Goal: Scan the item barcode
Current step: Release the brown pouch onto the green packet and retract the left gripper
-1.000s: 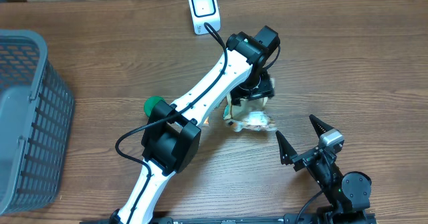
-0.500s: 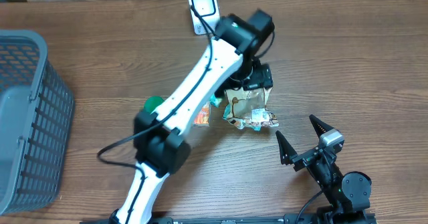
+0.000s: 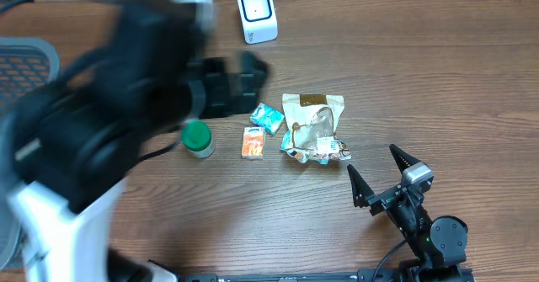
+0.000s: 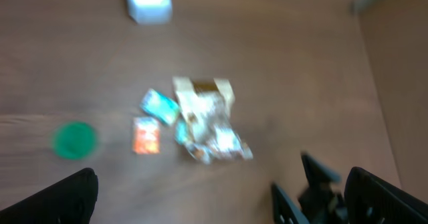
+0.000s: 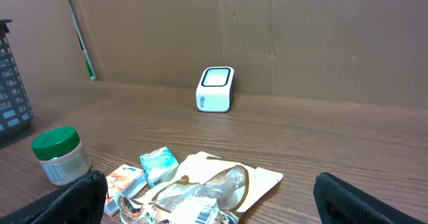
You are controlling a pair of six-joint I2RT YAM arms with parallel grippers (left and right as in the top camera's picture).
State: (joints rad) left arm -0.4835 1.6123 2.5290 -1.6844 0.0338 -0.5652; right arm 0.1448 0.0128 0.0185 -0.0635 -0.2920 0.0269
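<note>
A crumpled cream pouch [image 3: 313,129] [image 5: 214,190] [image 4: 207,117] lies on the table with a barcode label [image 5: 200,216] facing the right wrist camera. The white scanner [image 3: 257,13] [image 5: 215,89] [image 4: 147,0] stands at the far edge. My left gripper [image 3: 236,84] [image 4: 221,200] is raised high and blurred, left of the pouch, open and holding nothing. Near the front edge my right gripper [image 3: 372,166] [image 5: 215,207] [image 4: 314,184] stands open, pointing at the pouch a short way off.
A teal packet [image 3: 268,118] [image 5: 159,165], an orange packet [image 3: 253,142] [image 5: 124,180] and a green-lidded jar [image 3: 197,139] [image 5: 60,155] lie left of the pouch. A grey basket [image 3: 25,55] [image 5: 12,90] stands at the far left, mostly hidden behind the left arm.
The left arm has lifted away from the pouch and swung up and to the left, close to the overhead camera. The pouch stays lying on the table. The right arm has not moved.
</note>
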